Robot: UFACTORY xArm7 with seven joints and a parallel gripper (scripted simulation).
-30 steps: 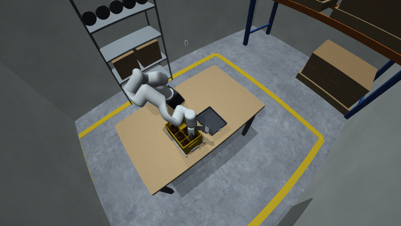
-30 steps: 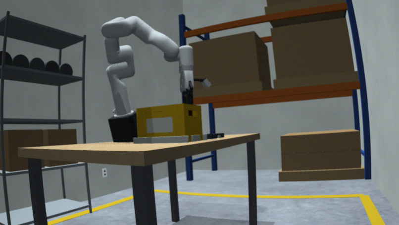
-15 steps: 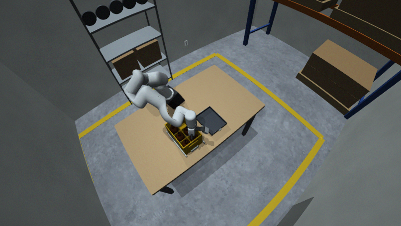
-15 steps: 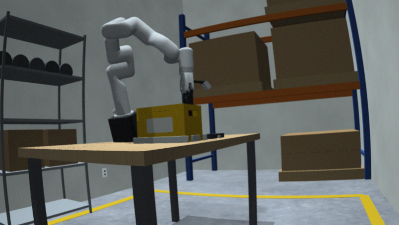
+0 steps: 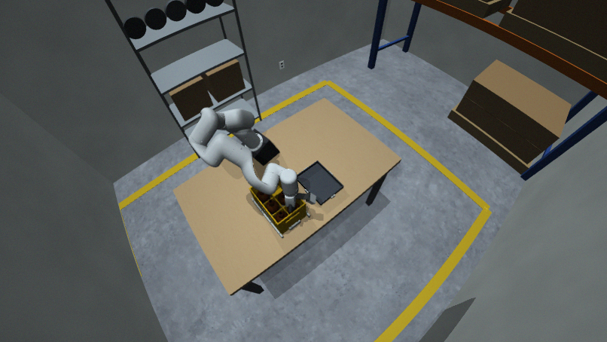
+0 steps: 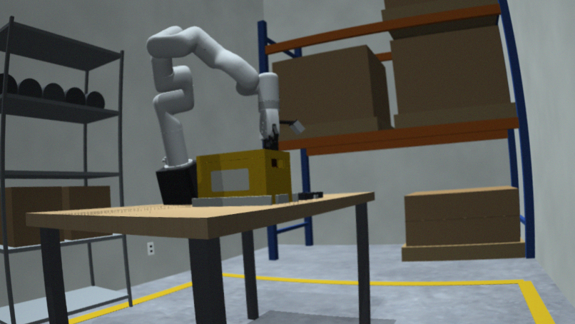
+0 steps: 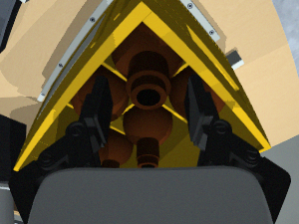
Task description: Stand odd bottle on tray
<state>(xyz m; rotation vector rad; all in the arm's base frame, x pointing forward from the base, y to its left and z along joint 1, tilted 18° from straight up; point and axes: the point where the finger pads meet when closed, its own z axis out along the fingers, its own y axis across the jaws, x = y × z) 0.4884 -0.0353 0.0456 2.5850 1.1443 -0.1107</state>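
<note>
In the top view, the crate [image 5: 282, 228] [image 6: 237, 158] [image 7: 49, 129] with brown bottles stands on the counter [image 5: 221, 237] [image 6: 120, 212], near the tray [image 5: 319, 181]. In the exterior view, the tool [image 6: 271, 145] [image 7: 148, 89] is at the crate's rim. In the wrist view, its fingers stand wide apart, holding nothing; one bottle's mouth [image 7: 148, 96] is between them, inside the crate.

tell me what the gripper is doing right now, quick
Gripper: open, holding nothing, fingers apart over the yellow crate, a brown bottle beneath it.
</note>
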